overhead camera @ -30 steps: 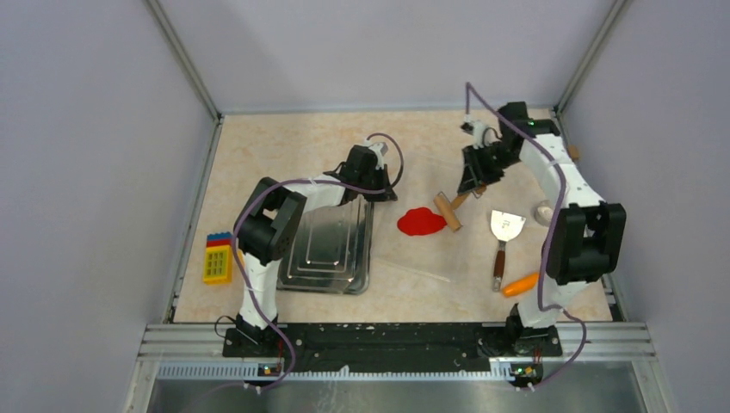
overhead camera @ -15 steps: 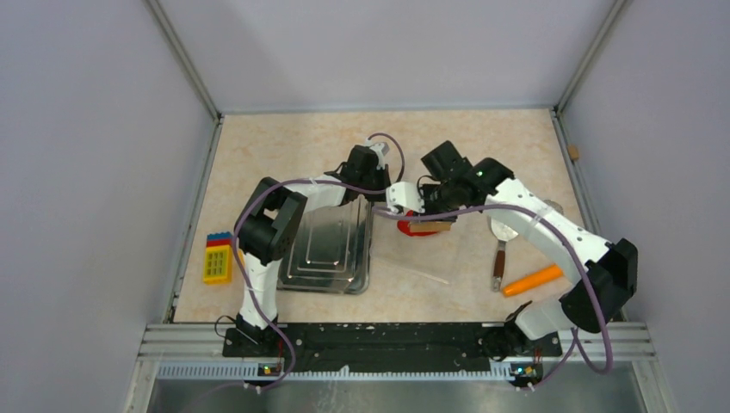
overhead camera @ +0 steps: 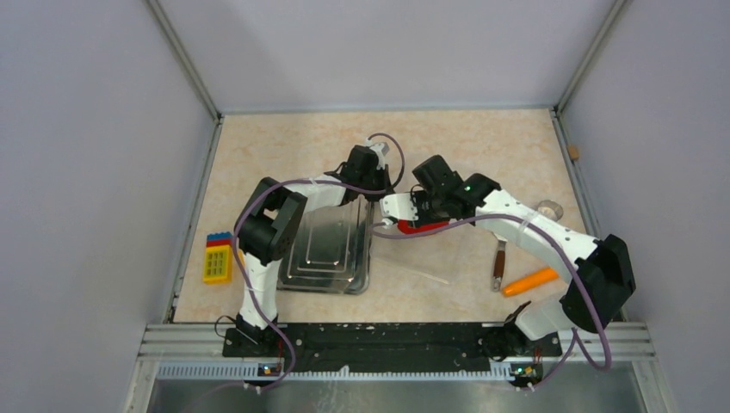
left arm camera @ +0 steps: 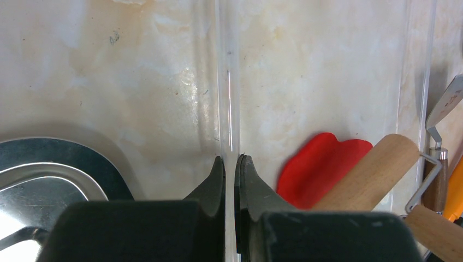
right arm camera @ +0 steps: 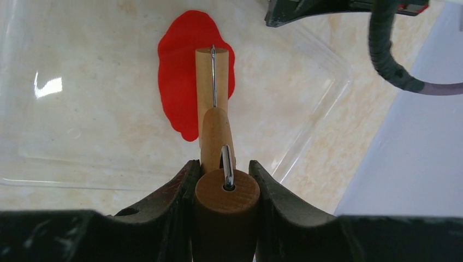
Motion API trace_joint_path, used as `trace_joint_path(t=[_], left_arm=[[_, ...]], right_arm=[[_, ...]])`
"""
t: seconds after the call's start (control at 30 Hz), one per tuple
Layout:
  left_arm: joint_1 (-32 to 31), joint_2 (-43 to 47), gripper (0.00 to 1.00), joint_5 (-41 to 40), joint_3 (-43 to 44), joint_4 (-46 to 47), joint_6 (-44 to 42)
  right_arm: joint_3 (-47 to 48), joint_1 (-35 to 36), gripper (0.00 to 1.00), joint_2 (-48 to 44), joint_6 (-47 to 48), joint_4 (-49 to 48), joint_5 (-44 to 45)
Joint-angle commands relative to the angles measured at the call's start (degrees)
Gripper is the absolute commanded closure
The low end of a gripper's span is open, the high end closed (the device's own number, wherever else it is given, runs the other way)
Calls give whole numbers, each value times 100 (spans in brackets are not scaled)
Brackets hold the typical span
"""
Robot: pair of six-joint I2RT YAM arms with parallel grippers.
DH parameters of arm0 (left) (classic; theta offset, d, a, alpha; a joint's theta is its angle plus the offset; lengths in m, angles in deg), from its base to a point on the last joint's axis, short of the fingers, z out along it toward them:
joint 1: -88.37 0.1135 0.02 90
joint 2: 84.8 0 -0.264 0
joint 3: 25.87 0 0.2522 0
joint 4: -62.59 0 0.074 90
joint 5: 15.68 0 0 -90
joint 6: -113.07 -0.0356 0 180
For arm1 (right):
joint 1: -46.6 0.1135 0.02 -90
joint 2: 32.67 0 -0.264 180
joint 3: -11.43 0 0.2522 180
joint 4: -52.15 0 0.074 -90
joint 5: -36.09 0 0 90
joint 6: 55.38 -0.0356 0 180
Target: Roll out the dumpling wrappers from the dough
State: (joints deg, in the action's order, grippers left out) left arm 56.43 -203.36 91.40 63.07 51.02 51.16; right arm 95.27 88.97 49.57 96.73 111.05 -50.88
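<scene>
Across the middle of the beige desk [overhead camera: 284, 146]: both arms, meeting near the centre. Right arm [overhead camera: 525, 228]: reaches in from the right side and bends over the work spot. Left arm [overhead camera: 293, 194]: curls over a metal tray [overhead camera: 331, 245] and ends just beside the same spot.

Under the work spot: a clear sheet [right arm camera: 82, 109], flat on the desk. Carries the dough [right arm camera: 177, 71].

Rolling pin [right arm camera: 205, 82]: wooden, wire-framed. Sits on the dough with its barrel pointing straight away from the right fingers [right arm camera: 174, 199], long axis in line with them. Covers a strip right of the dough's middle in the right wrist view.

Dough: bright red, pressed thin, irregular outline, longer along the barrel than across it. Lies directly ahead of the right fingers, on the sheet. Shows bare mostly to the left of the barrel. No neat round wrapper anywhere in view.

Right fingers: clamp the pin's near wooden end from both sides, snug against it.

Left fingers [left arm camera: 215, 183]: pressed together, apparently nipping the sheet's thin raised edge. From there, dough and barrel off to the right, near but not touching.

Judgement: right arm the working one, left arm only anchoring the sheet. Coming stroke probably turns on travel crosswise to the barrel, toward the uncovered left part. Likely to spread the dough wider rather than longer. Cutting or rounding into wrappers not yet done.
</scene>
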Motion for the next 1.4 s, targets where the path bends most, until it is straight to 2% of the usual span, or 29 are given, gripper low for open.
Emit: trace_joint_path(t=[0.0, 0.2, 0.5, 0.9, 1.0, 1.2, 1.27, 1.37], left_arm=[[-94, -299, 100, -210, -104, -434, -268], [-98, -340, 100, -196, -87, -442, -270], [-87, -386, 100, -177, -52, -448, -256], [-90, -362, 100, -221, -85, -455, -278], [-84, -322, 100, -215, -98, -467, -296], [-93, -357, 100, -197, -97, -428, -287], [-95, -377, 100, -177, -79, -422, -287], [-100, -377, 100, -179, -76, -431, -286]], right_arm=[[-155, 125, 100, -278, -79, -317, -345], [-620, 253, 100, -345, 89, 258, -869], [-474, 263, 100, 2, -199, 1453, -1917], [-959, 140, 100, -30, -483, 1274, -1956], [-606, 64, 100, -71, -509, 1508, -1954], [822, -166, 100, -23, -922, 1822, -2153], [928, -358, 100, -29, -1235, 1644, -2281], [1061, -1084, 100, 202, -1913, 1507, -2865]])
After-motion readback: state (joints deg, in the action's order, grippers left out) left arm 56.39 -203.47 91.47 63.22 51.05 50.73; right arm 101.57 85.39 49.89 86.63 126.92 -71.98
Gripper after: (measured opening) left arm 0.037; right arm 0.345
